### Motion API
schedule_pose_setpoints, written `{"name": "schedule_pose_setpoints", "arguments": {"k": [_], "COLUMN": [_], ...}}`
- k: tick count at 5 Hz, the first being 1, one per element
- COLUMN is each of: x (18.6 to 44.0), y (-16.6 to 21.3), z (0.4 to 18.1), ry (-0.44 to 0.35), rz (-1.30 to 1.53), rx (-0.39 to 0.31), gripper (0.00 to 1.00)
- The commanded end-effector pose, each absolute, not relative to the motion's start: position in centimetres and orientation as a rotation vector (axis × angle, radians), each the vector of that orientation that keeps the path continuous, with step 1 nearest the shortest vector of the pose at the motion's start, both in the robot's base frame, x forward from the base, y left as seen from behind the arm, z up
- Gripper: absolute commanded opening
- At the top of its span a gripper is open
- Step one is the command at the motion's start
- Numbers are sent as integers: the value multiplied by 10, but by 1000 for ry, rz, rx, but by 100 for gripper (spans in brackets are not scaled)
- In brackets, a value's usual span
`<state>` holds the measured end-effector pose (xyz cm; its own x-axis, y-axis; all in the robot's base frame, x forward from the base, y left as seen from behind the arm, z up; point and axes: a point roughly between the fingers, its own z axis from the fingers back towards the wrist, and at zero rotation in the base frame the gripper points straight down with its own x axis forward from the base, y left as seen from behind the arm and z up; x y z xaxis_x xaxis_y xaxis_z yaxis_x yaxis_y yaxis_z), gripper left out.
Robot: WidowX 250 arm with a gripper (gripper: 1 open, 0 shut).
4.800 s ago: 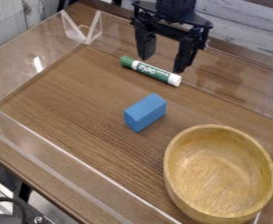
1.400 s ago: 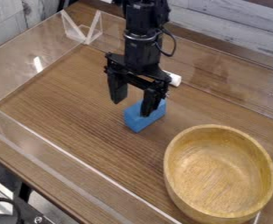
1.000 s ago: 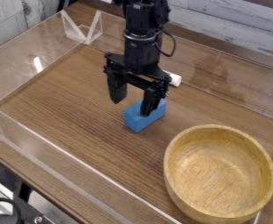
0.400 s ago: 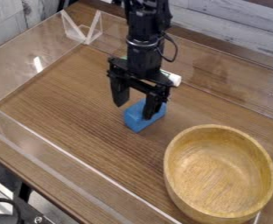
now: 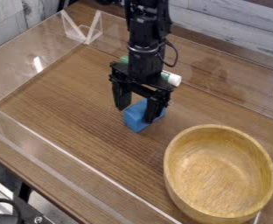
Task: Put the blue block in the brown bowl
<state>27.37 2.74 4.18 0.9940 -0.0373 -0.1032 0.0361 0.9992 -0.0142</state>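
Observation:
The blue block [image 5: 136, 118] lies on the wooden tabletop near the middle of the view, partly covered by the black gripper [image 5: 140, 110]. The gripper points straight down and stands open, one finger on each side of the block; I cannot tell whether the fingers touch it. The brown bowl [image 5: 220, 171] sits at the lower right, empty, a short way from the block.
A green-and-white marker pen [image 5: 171, 79] lies behind the gripper, mostly hidden by the arm. Clear plastic walls [image 5: 22, 131] fence the tabletop on the left and front. A clear bracket [image 5: 78, 31] stands at the back left.
Over the earlier frames the arm came from the back near the pen to over the block. In the last second the open gripper sank slightly lower around it.

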Motion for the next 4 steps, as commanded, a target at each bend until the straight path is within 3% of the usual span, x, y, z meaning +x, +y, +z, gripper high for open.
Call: {"name": "schedule_pose_setpoints", "arguments": {"k": [1, 2, 4], "x": [279, 279, 280], "y": [28, 28, 29], "z": [46, 43, 59], "ry": [68, 67, 81], "rz": [-55, -68, -77], "rx": [-11, -14, 5], "gripper": [100, 0, 0]}}
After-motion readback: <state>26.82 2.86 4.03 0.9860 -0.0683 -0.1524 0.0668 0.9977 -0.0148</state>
